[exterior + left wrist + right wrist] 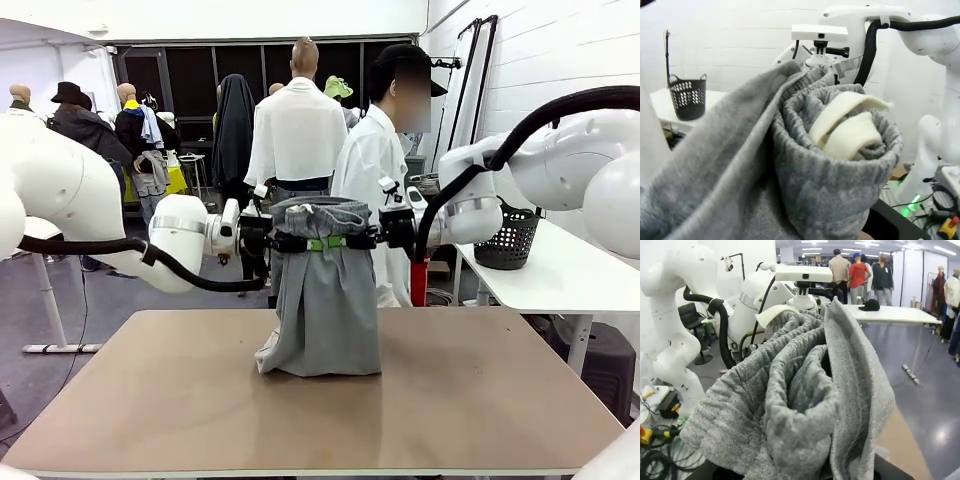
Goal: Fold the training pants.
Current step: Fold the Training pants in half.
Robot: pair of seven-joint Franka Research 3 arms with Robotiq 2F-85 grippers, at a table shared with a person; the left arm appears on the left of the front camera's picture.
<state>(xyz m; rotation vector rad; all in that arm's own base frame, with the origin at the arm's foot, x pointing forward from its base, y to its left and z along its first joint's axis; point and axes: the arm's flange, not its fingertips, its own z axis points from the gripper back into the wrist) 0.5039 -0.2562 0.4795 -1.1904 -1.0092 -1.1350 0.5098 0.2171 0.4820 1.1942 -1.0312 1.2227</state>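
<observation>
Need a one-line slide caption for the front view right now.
Both grippers, left gripper and right gripper, shut on the training pants, holding them above the table, lower end touching it.

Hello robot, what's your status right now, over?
Left claw and right claw both shut on light grey soft-fabric training pants, waistband held up. Legs bunched on brown table. Nothing in the way.

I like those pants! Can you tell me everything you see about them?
The pants are light grey, soft and fleecy, with a gathered waistband and a cream drawstring. They hang bunched between the left gripper and right gripper, both shut on the waist. Their lower end rests crumpled on the table.
</observation>
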